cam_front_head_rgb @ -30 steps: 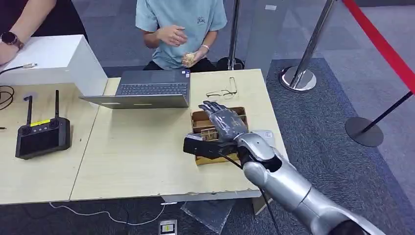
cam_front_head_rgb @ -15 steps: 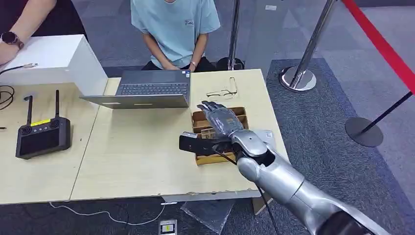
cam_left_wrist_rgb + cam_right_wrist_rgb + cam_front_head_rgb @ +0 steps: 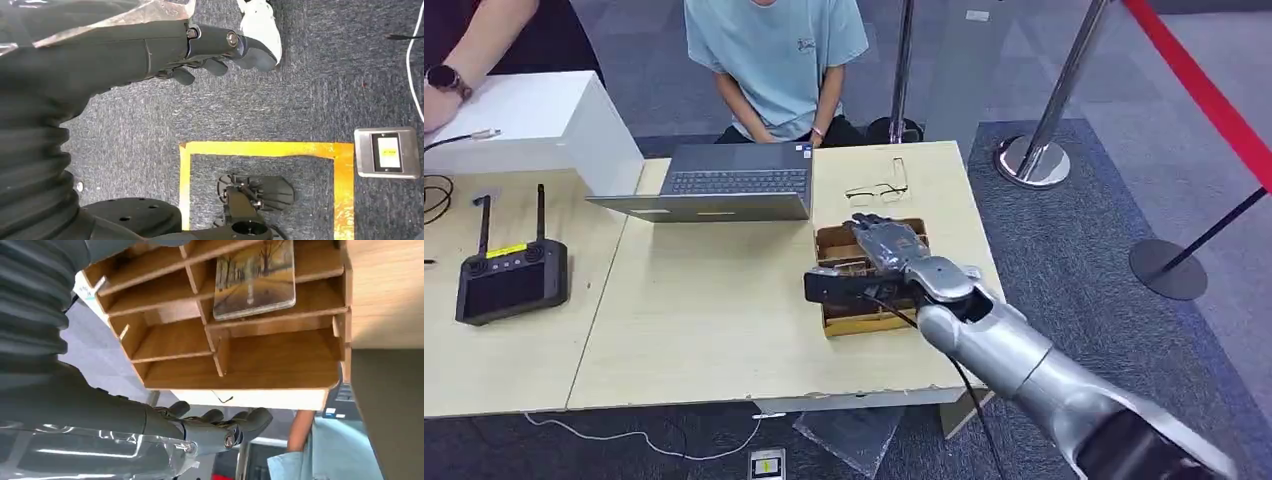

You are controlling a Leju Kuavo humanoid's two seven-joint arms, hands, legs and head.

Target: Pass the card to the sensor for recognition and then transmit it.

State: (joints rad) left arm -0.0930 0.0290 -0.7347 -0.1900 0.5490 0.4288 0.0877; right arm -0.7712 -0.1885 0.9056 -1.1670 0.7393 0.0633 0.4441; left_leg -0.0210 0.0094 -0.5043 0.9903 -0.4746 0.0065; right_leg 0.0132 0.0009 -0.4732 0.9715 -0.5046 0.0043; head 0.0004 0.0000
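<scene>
We see the right hand (image 3: 886,245) stretched flat over the wooden tray (image 3: 832,243) on the table (image 3: 714,300), fingers apart and grasping nothing. The card (image 3: 254,280) (a picture of trees on it) lies in one tray compartment, untouched. The left hand (image 3: 220,50) hangs above the carpet, fingers extended, holding nothing.

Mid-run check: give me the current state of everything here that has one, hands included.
Right hand: over the wooden box, fingers extended, holding nothing.
Left hand: hanging above the floor, fingers extended, nothing in it.
Card with a tree-lined road picture: lying in a box compartment, not picked up.
Compartmented wooden box: open-topped, on the table.
Grey laptop: open.
Wire-framed glasses: unfolded on the table.
</scene>
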